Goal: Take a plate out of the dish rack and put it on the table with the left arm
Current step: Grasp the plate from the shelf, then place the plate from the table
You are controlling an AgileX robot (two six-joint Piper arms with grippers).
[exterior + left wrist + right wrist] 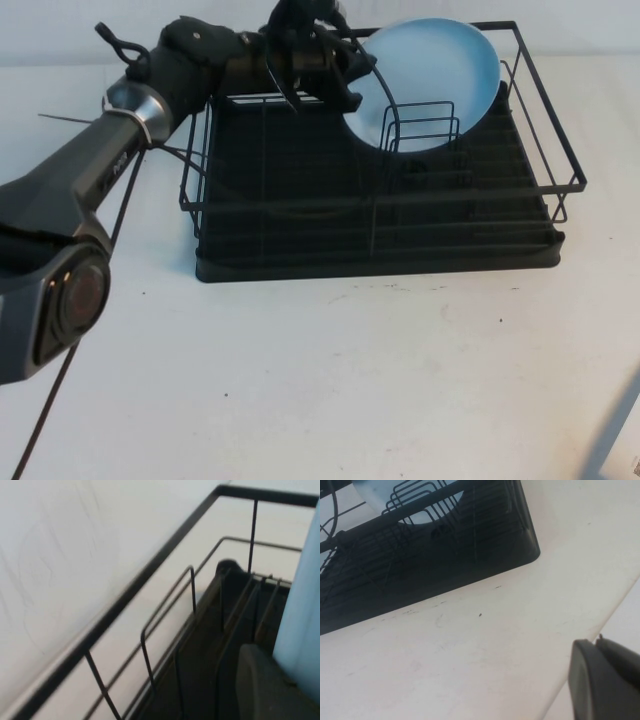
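Observation:
The light-blue plate (440, 75) stands tilted at the back right of the black dish rack (380, 255), behind the upright wire dividers. My left arm reaches over the rack's back left, and its gripper (350, 85) is at the plate's left rim. In the left wrist view one dark finger (265, 690) lies flat against the plate (302, 595), and the gripper (295, 680) is shut on that rim; the other finger is hidden behind the plate. My right gripper (592, 647) is shut and empty, low over the table (470, 655) near the rack's front right corner.
The rack's top rail (150, 575) and wire dividers (420, 125) surround the plate. White tabletop (350, 380) stretches in front of the rack. A blurred grey part of the right arm (620, 430) shows at the lower right.

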